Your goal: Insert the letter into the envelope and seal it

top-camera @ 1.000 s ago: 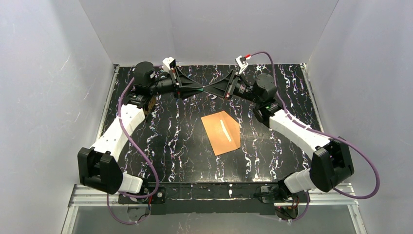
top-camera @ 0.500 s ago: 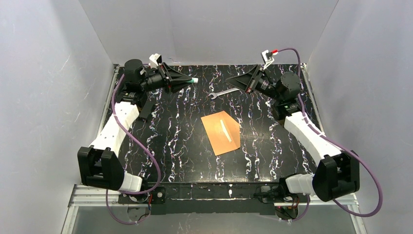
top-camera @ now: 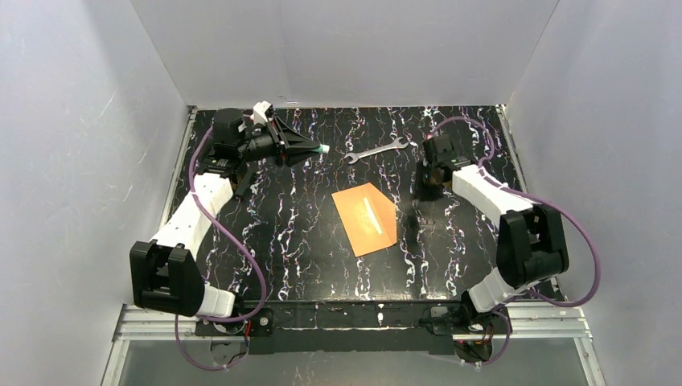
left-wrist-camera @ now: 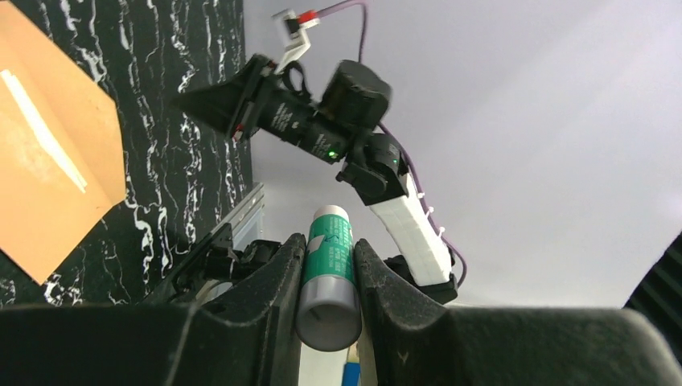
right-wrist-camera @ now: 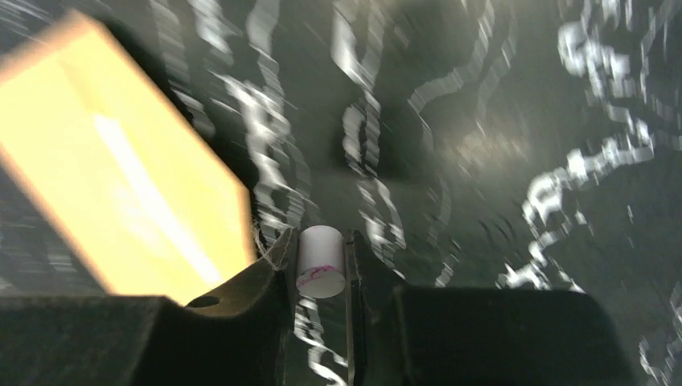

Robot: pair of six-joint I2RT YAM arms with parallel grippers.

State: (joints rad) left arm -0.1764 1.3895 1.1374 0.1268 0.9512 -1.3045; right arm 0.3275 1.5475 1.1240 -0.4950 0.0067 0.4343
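The black marbled bench (top-camera: 306, 241) carries the orange-brown envelope (top-camera: 366, 221) flat near its centre, between the two arms. A narrow pale strip (top-camera: 371, 215) lies along the envelope's upper face.

The left hand (left-wrist-camera: 328, 241) sits at the far left of the bench, raised off the surface. Its jaws are closed against both sides of a green-and-white glue stick (left-wrist-camera: 328, 273).

The right hand (right-wrist-camera: 319, 241) points downward a little right of centre, just beside the envelope's edge. Its jaws are clamped on a small white cylinder (right-wrist-camera: 320, 261) bearing pink marks. The right wrist view is blurred.

A silver open-ended wrench (top-camera: 375, 150) lies near the far edge, between the two hands.
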